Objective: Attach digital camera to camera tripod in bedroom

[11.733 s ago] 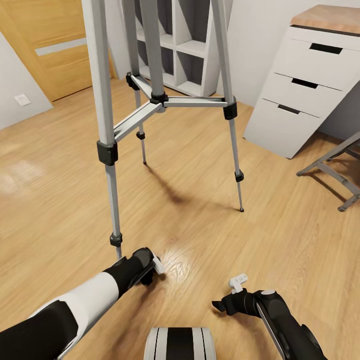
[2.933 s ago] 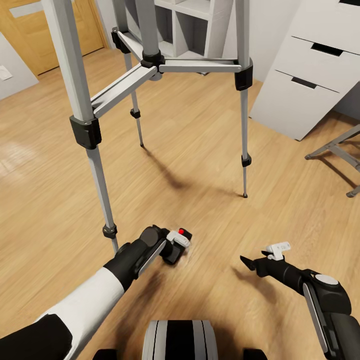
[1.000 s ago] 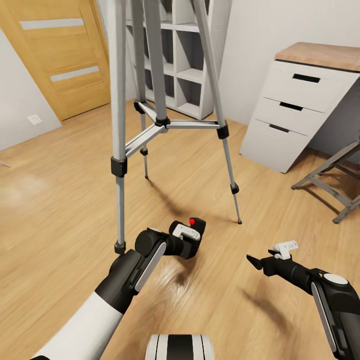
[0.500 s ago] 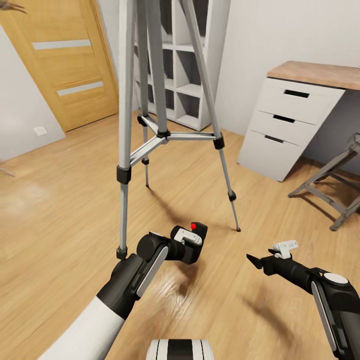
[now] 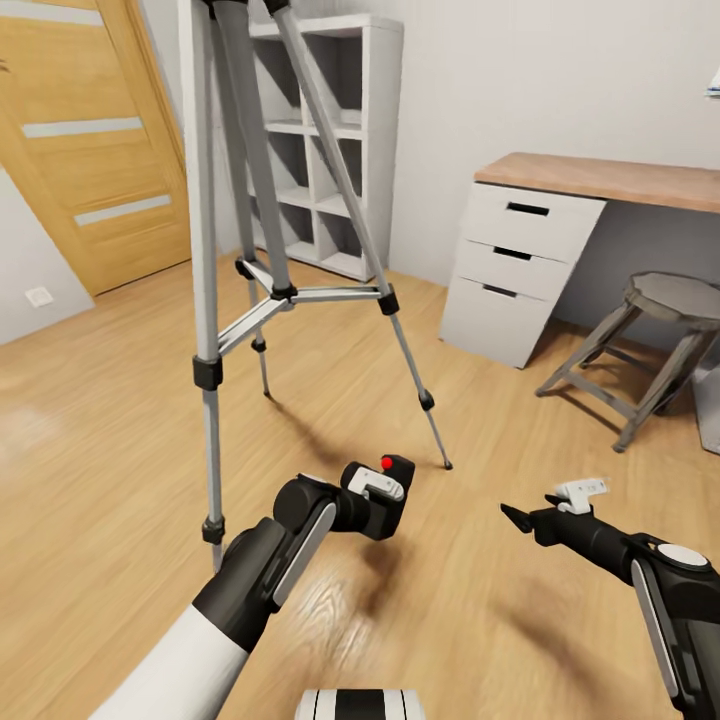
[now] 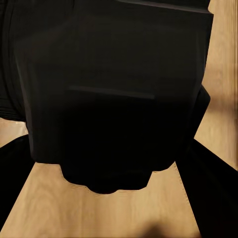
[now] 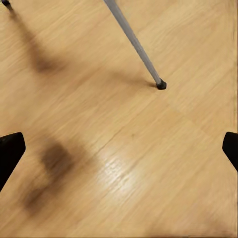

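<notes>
While left claw (image 5: pixel 385 498) grips digital camera (image 5: pixel 384 486), right claw (image 5: pixel 516 517) gapes.

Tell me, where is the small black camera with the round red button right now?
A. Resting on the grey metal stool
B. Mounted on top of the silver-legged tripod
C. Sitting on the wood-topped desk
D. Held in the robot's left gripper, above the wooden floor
D: in the head view the small black camera sits clamped in the left gripper, low beside the silver-legged tripod, above the wooden floor.
</notes>
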